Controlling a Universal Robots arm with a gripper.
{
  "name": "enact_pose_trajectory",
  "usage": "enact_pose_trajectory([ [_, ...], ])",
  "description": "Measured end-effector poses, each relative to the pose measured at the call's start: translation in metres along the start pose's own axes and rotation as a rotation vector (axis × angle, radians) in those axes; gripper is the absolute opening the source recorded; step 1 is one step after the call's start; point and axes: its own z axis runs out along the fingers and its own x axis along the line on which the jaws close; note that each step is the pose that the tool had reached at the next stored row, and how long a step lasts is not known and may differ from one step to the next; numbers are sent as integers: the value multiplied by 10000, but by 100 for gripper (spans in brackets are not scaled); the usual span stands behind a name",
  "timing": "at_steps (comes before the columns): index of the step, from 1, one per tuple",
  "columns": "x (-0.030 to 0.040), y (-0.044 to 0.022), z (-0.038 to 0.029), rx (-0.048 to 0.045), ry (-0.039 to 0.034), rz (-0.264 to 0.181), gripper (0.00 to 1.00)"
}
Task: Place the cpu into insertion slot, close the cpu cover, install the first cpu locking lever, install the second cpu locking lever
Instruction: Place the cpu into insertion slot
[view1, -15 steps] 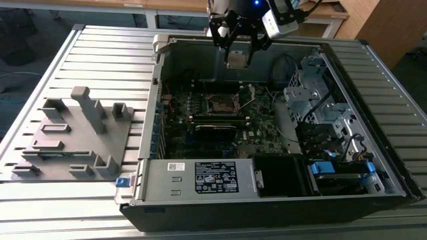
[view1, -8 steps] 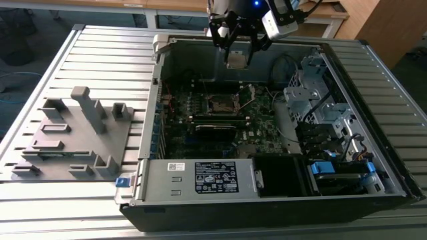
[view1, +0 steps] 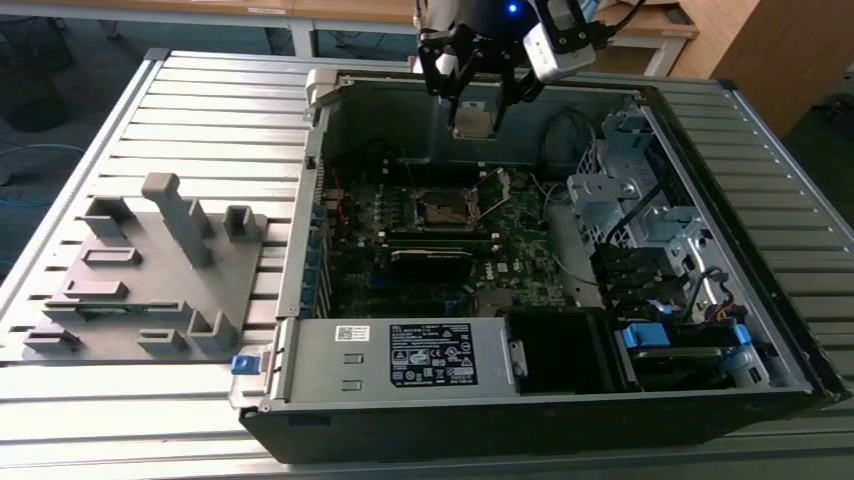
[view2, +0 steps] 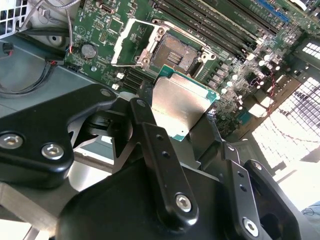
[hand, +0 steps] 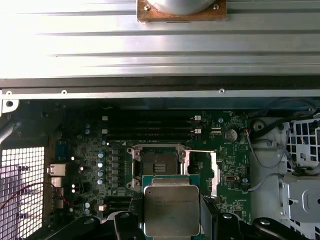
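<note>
Step one is not yet finished. The pincer (view2: 177, 114) is clamped on the cpu (view2: 182, 105) by two opposite edges, with the chip's metal top showing in both wrist views. In the exterior view the chip hangs high over the rear wall of the open computer case (view1: 747, 300) on the slatted bench (view1: 160, 100), well apart from the board.

The insertion slot (hand: 159, 162) is bare, its dark centre exposed. The cpu cover (view2: 131, 42) stands swung open beside it (so nothing lies over the socket).

Left to do, as I judge it: seat the chip, lower the cover, fit both levers.

Hard to make out: the locking levers. I see thin metal near the socket but cannot separate it from the frame. The chip's underside is hidden.
</note>
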Motion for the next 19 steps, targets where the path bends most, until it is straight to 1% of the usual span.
enact_pose_trajectory([
  [19, 0, -1, 12, -2, -1, 0, 54],
])
